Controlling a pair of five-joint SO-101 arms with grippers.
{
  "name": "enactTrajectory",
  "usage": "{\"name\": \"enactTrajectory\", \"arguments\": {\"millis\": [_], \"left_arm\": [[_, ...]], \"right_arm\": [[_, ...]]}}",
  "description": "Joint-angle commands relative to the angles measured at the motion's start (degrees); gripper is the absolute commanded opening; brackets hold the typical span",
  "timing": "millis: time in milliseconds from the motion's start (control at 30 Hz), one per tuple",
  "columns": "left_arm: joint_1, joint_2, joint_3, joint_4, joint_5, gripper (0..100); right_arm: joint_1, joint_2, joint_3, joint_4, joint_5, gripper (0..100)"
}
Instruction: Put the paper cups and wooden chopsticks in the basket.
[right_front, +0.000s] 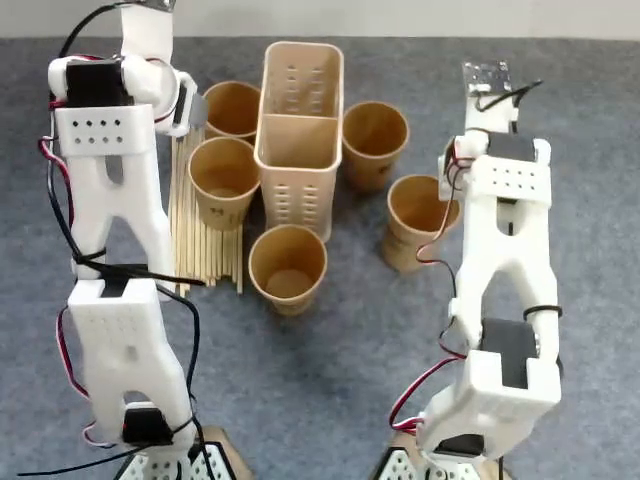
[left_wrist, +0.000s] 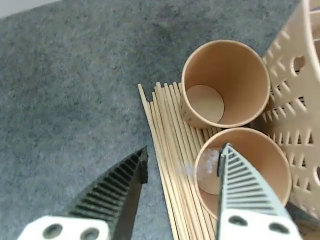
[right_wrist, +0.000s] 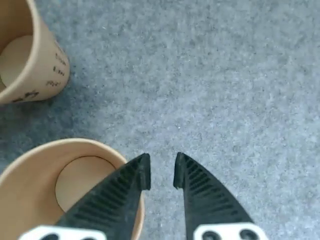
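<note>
The left hand (left_wrist: 184, 150) is wide open and holds nothing. It hangs over the row of chopsticks (left_wrist: 167, 130), with one finger (left_wrist: 240, 185) in front of the mouth of a paper cup (left_wrist: 260, 155); I cannot tell whether it touches the rim. A second cup (left_wrist: 225, 82) stands just beyond, beside the basket (left_wrist: 300, 100).

The right hand (right_wrist: 161, 162) is only slightly open, with a narrow gap between its fingers and nothing in it. One finger (right_wrist: 120, 195) lies against the rim of a cup (right_wrist: 45, 170); another cup (right_wrist: 35, 65) stands farther off.

From above, the basket (right_front: 298, 130) stands upright on the grey worktop (right_front: 330, 380), with five cups around it, all outside it. The chopsticks (right_front: 205, 225) lie flat in a bundle beside it, and one cup (right_front: 223, 180) stands partly on them.
</note>
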Motion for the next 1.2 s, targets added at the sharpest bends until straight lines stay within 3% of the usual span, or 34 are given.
{"name": "enactTrajectory", "arguments": {"millis": [0, 233, 833, 1167], "left_arm": [[0.5, -0.7, 3.9, 0.7, 0.5, 25], [0.5, -0.4, 17.0, 0.7, 0.0, 25], [0.6, -0.1, 22.7, 0.6, 0.0, 21], [0.5, 0.0, 23.0, -0.5, 0.0, 21]], "right_arm": [[-1.1, 0.0, -0.8, 0.8, -0.6, 10.2], [-1.1, 0.0, -0.9, 2.1, -0.4, 10.2], [-2.2, -0.4, 1.5, 5.7, -0.4, 10.2], [-2.2, -0.4, -16.1, 15.8, -0.6, 10.2]]}}
